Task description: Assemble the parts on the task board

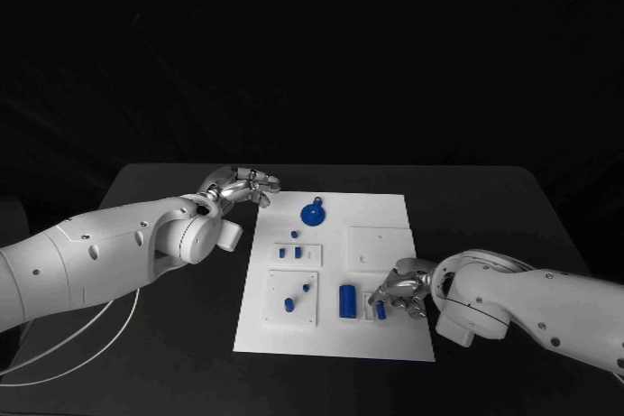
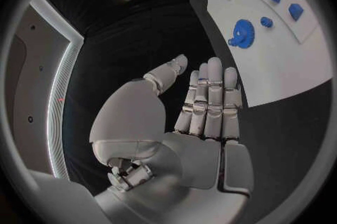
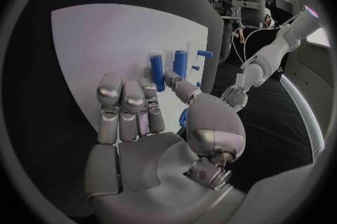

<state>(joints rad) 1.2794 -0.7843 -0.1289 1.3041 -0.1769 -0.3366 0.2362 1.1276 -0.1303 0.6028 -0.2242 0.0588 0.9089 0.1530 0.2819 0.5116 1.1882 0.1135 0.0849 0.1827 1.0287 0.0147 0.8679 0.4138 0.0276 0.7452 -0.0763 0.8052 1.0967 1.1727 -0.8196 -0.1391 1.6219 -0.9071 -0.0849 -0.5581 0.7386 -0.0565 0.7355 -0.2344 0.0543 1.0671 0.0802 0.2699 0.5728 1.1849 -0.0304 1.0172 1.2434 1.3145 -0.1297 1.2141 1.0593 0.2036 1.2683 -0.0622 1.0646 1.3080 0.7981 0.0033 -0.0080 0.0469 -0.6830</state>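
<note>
One small blue peg (image 1: 380,306) stands near the board's (image 1: 390,344) front edge, pinched in the right robot hand (image 1: 400,294). It could slip or tip if pushed in crooked. Left robot hand (image 1: 244,186) waits flat and holds nothing beside the gear (image 1: 312,215).

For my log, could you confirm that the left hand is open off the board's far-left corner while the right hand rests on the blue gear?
Not quite: the head view shows the right hand by the blue cylinder at the task board's near end; the blue gear lies untouched. The left hand is open there.
</note>
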